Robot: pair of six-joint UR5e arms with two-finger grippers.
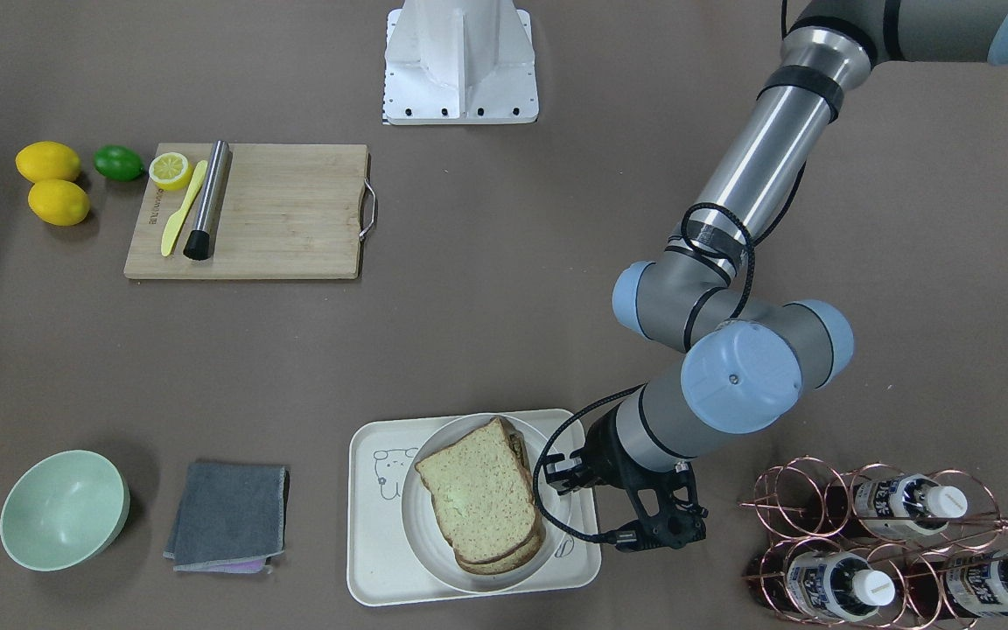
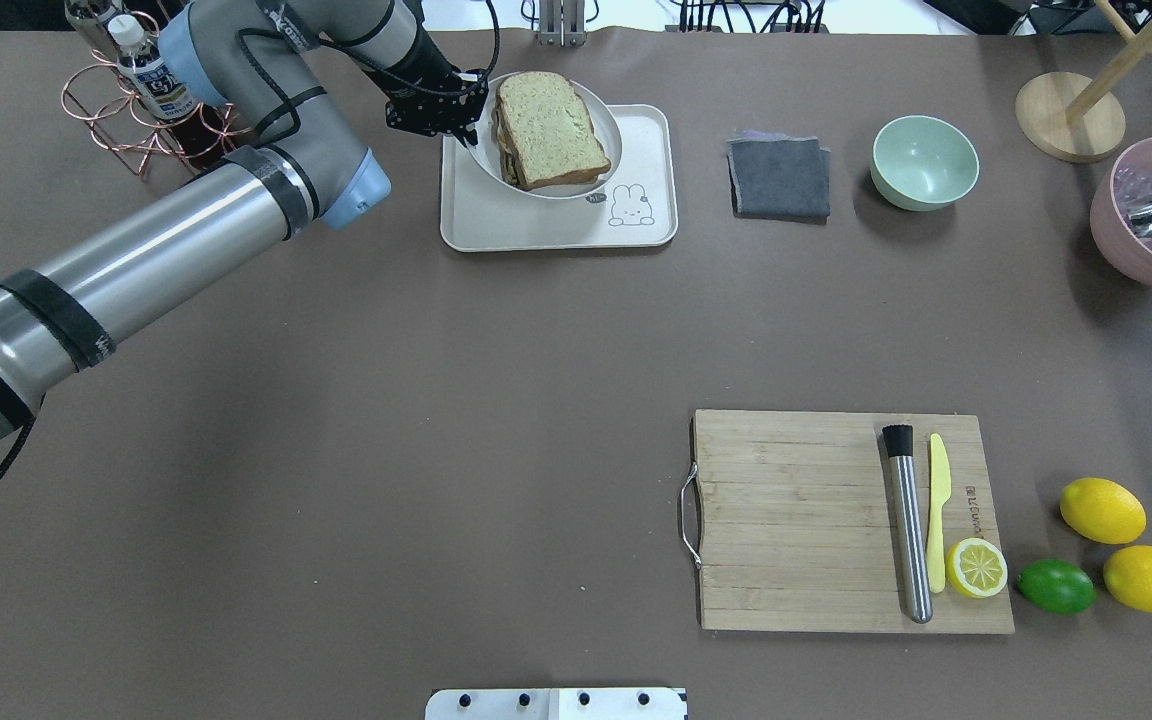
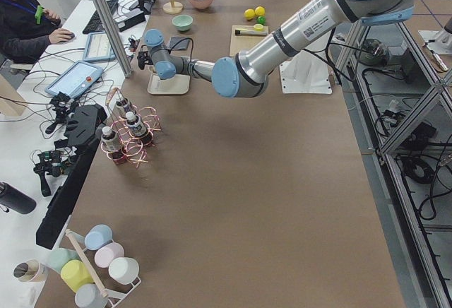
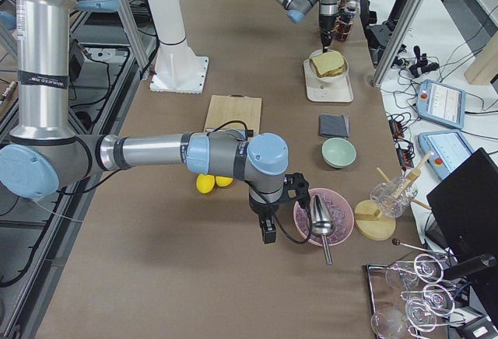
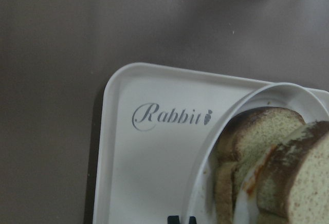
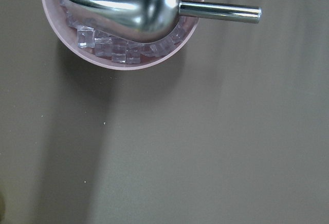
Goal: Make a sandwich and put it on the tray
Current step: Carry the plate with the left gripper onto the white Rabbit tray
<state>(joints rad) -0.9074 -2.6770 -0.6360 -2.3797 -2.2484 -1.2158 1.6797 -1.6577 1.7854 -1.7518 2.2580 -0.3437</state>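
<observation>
The sandwich (image 1: 479, 499), two speckled brown-crusted slices with white egg showing between them (image 5: 247, 193), lies on a round white plate (image 1: 421, 551). My left gripper (image 2: 463, 115) is shut on that plate's rim and holds it slightly above the cream tray (image 2: 546, 225). "Rabbit" script shows on the tray (image 5: 144, 162) in the left wrist view. My right gripper (image 4: 267, 230) hangs beside a pink bowl; I cannot tell whether it is open or shut.
A copper rack of bottles (image 1: 871, 542) stands close to the left arm. A grey cloth (image 1: 228, 516) and green bowl (image 1: 64, 509) lie beyond the tray. The cutting board (image 1: 276, 214) carries a muddler, yellow knife and lemon half. The pink bowl (image 6: 123, 54) holds ice and a scoop.
</observation>
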